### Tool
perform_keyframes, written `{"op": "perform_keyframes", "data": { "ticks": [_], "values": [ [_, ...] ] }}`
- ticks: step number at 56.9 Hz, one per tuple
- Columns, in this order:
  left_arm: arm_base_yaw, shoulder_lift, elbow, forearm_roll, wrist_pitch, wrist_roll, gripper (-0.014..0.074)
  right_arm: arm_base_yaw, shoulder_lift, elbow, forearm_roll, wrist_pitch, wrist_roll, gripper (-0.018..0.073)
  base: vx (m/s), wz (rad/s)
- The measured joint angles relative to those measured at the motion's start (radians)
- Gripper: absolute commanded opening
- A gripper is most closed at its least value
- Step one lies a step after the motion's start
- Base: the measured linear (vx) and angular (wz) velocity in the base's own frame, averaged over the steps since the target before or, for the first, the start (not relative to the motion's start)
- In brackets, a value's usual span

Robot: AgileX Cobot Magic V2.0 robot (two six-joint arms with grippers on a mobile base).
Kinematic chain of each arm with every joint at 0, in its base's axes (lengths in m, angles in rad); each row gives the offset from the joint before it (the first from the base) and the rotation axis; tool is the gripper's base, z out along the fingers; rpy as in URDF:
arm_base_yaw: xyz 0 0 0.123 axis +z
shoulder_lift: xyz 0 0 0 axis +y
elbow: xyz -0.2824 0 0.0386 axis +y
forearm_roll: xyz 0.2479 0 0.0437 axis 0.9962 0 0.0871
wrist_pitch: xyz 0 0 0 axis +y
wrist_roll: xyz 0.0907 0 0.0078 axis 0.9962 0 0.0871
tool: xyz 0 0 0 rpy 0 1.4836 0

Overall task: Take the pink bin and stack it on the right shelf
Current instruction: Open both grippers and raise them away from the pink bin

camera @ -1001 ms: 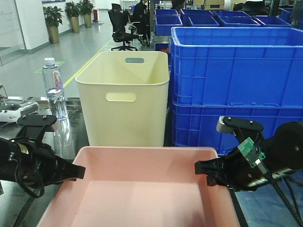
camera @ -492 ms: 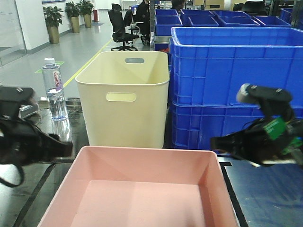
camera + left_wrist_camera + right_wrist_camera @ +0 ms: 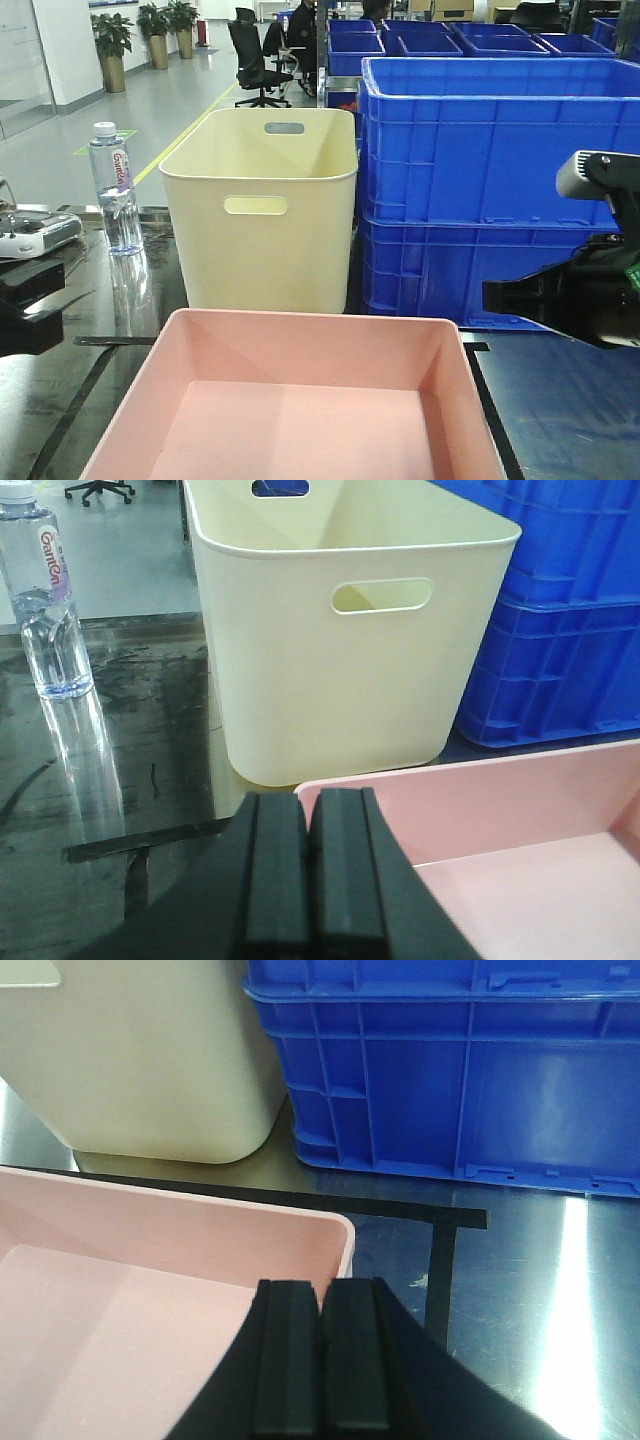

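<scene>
Glossy black bench [image 3: 120,330] carries the wide shallow pale-pink plastic bin [image 3: 300,410] front-centre, empty, so likely light, stiff, slick-walled; grab its rolled rim both sides — left gripper [image 3: 305,875] and right gripper [image 3: 322,1360] fingers pressed together, holding nothing.

Bright, even indoor light; white glare streaks the glossy counter [image 3: 560,1290], and both wrist views blur close up.

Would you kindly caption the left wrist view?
Shut left gripper hovering beside the pink bin, cream bin ahead.
</scene>
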Motion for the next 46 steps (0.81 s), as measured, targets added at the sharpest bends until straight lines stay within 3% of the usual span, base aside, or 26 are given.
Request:
{"op": "perform_keyframes", "data": {
  "ticks": [14, 22, 35, 46],
  "values": [
    [0.000, 0.001, 0.004, 0.000, -0.003, 0.000, -0.0008, 0.000, 0.000, 0.003, 0.000, 0.000, 0.000, -0.0013, 0.00, 0.00],
    [0.000, -0.020, 0.086, 0.029, -0.055, 0.000, -0.0008, 0.000, 0.000, 0.003, 0.000, 0.000, 0.000, -0.0013, 0.00, 0.00],
    [0.012, -0.292, 0.444, 0.098, -0.182, -0.011, -0.0008, 0.000, 0.000, 0.003, 0.000, 0.000, 0.000, -0.0013, 0.00, 0.00],
    [0.117, -0.596, 0.748, 0.102, -0.206, -0.092, -0.0008, 0.000, 0.000, 0.003, 0.000, 0.000, 0.000, -0.0013, 0.00, 0.00]
  ]
}}
